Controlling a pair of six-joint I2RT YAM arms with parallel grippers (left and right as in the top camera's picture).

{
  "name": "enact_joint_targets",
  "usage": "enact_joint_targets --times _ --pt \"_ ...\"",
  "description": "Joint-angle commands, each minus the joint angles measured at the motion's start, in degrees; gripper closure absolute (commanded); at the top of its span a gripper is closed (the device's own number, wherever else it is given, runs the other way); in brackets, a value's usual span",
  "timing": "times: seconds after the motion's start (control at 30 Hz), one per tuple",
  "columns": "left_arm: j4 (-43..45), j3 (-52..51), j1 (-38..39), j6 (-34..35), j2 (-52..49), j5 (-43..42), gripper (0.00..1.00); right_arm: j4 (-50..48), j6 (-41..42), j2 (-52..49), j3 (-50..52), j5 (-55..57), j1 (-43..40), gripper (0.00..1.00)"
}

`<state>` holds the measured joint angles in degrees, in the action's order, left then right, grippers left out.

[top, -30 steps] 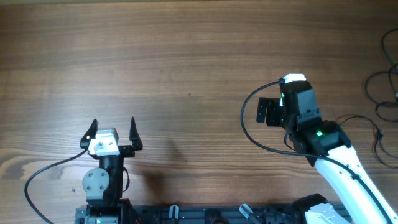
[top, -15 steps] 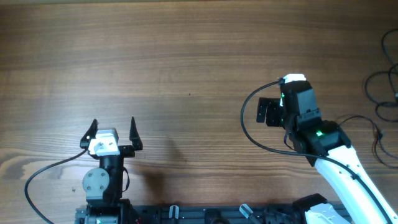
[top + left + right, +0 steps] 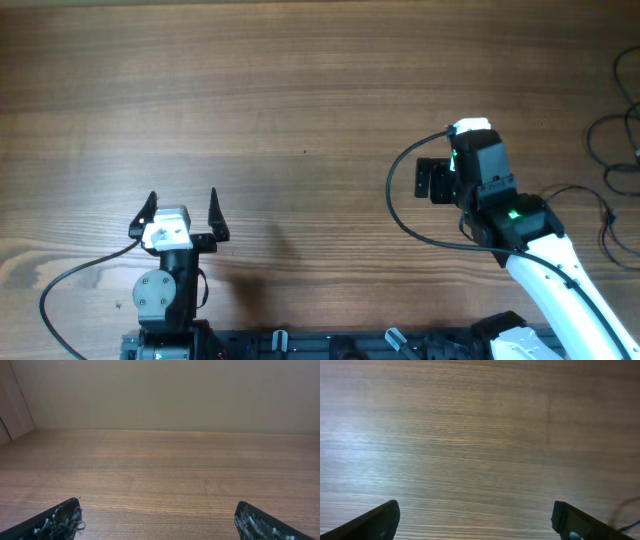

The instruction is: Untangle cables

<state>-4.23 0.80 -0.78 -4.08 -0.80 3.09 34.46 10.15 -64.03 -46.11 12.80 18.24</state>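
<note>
The cables (image 3: 592, 138) lie as thin black loose loops at the far right edge of the table in the overhead view, partly cut off by the frame. One cord with a small plug end (image 3: 607, 213) lies just right of my right arm. My right gripper (image 3: 430, 182) is open and empty, well left of the cables, over bare wood; its fingers (image 3: 475, 520) stand wide apart. My left gripper (image 3: 181, 208) is open and empty near the front left, with its fingers (image 3: 157, 520) wide apart over bare wood.
A thick black arm wire (image 3: 393, 200) loops out left of the right arm. Another arm wire (image 3: 60, 280) curves at the front left. The arm bases and a black rail (image 3: 300, 345) line the front edge. A wall stands beyond the table (image 3: 160, 390).
</note>
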Motion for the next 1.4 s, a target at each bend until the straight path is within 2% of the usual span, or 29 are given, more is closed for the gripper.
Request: enact_joint_targets --times 0.0,0.2,0.33,0.53,0.67,0.83,1.07,1.37 --pt "0.2 -0.5 -0.3 -1.1 0.4 -0.7 0.00 -0.4 -6.1 -0.4 0.5 3.0 0.2 0.00" --pt "0.2 -0.5 -0.3 -1.1 0.4 -0.7 0.00 -6.5 -4.2 3.7 0.5 0.2 -0.6 0.00" --pt "0.2 -0.5 -0.3 -1.1 0.4 -0.7 0.00 -9.9 -4.1 8.5 1.7 0.2 -5.2 0.00" --pt "0.2 -0.5 -0.3 -1.1 0.4 -0.7 0.00 -31.4 -4.2 17.5 16.8 -3.9 -9.6 0.00" --pt "0.2 -0.5 -0.3 -1.1 0.4 -0.7 0.00 -40.3 -5.6 26.1 26.8 -3.7 -9.7 0.00" --pt "0.2 -0.5 -0.3 -1.1 0.4 -0.7 0.00 -42.2 -7.2 37.5 34.9 -3.7 -10.4 0.00" --pt "0.2 -0.5 -0.3 -1.1 0.4 -0.7 0.00 -41.0 -10.6 54.5 41.0 -4.4 -11.0 0.00" --pt "0.2 -0.5 -0.3 -1.1 0.4 -0.7 0.00 -40.9 -11.7 62.5 43.2 -13.7 -16.7 0.00"
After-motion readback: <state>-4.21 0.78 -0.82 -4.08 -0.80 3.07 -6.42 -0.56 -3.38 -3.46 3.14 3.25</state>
